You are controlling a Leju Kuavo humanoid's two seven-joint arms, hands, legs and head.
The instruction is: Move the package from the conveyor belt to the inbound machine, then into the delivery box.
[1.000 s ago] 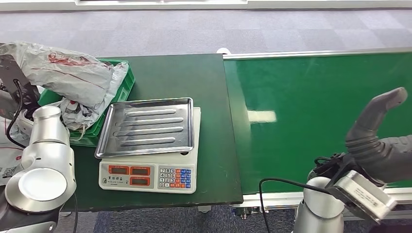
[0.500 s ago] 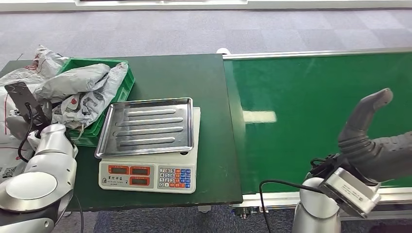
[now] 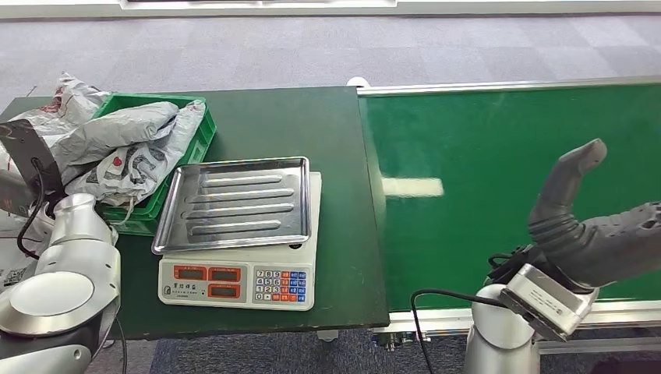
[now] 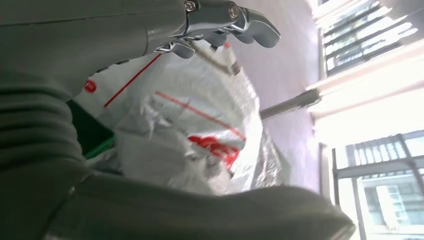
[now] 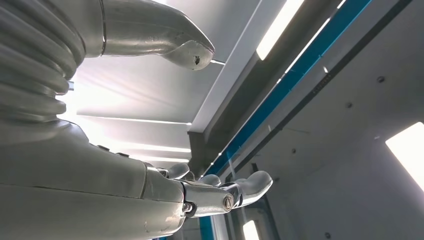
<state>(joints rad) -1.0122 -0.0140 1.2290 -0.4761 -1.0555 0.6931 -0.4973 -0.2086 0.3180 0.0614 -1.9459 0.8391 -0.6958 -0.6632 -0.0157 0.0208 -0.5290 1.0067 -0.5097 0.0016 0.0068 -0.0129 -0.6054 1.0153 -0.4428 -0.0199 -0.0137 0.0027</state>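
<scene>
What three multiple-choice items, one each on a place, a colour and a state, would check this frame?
1. Where does the green crate stand?
A. On the conveyor belt
B. On the dark table, beside the scale, toward the robot's left
C. On the scale's tray

2. What colour is the conveyor belt?
A. Green
B. Black
C. Blue

3. What lies on the scale's metal tray?
A. A package
B. Nothing
C. A box

Answers:
1. B: the head view shows the crate, piled with grey packages, on the table next to the scale.
2. A: its surface is plainly green.
3. B: the ribbed tray is bare.
</scene>
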